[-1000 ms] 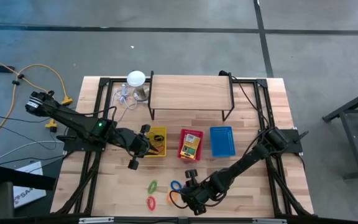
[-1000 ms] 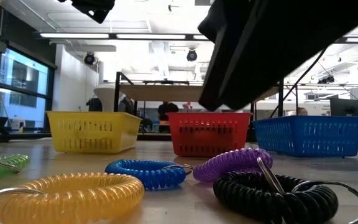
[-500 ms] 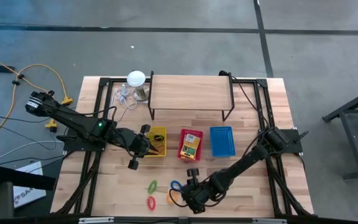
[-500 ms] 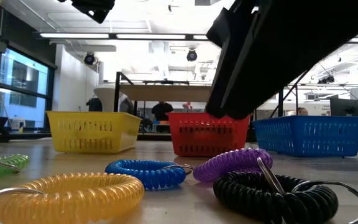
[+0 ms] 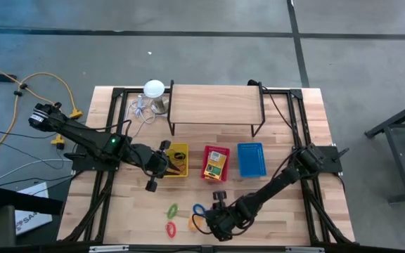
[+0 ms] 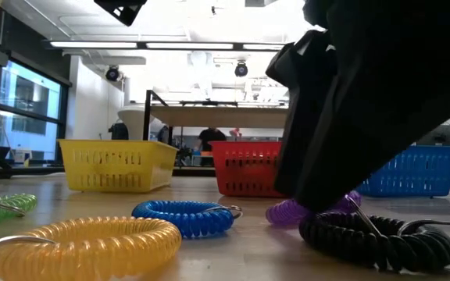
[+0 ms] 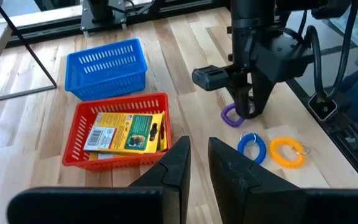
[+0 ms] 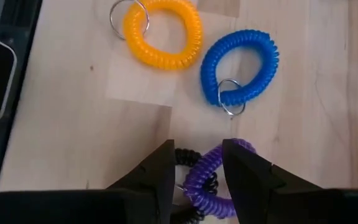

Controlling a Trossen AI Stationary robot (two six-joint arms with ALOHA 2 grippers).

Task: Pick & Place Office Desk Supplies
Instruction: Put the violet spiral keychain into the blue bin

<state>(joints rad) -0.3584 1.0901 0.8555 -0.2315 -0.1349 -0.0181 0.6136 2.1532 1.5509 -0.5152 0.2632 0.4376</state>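
Several coil wrist bands lie on the table near its front edge: yellow-orange [image 8: 163,34], blue [image 8: 240,62], purple [image 8: 207,168], black [image 6: 373,238], green [image 5: 172,209] and red [image 5: 170,228]. My right gripper [image 8: 197,177] is open and low over the purple coil, one finger on each side of its band. The black coil lies partly under it. My left gripper [image 7: 199,155] hangs above the table near the yellow basket [image 5: 176,160]. It stands open by a narrow gap with nothing in it. My right gripper straddles the purple coil's band [image 8: 211,163], slanting down from above and from the table's right. The coil lies partly over the black coil. One finger [image 8: 161,171] stands at the black coil's edge [image 8: 188,157]. I cannot tell whether the fingers touch either coil.
Yellow, red [image 7: 79,134] and blue [image 7: 106,67] baskets stand in a row mid-table. The red one holds yellow-and-green card boxes [image 7: 126,132]. A wooden shelf [image 5: 215,105] and a white round-topped object with a cable [image 5: 153,90] stand at the back.
My right gripper has come down onto the spot of the purple coil, which it now partly hides in the low view. The black coil has slid a little toward the table's right edge.
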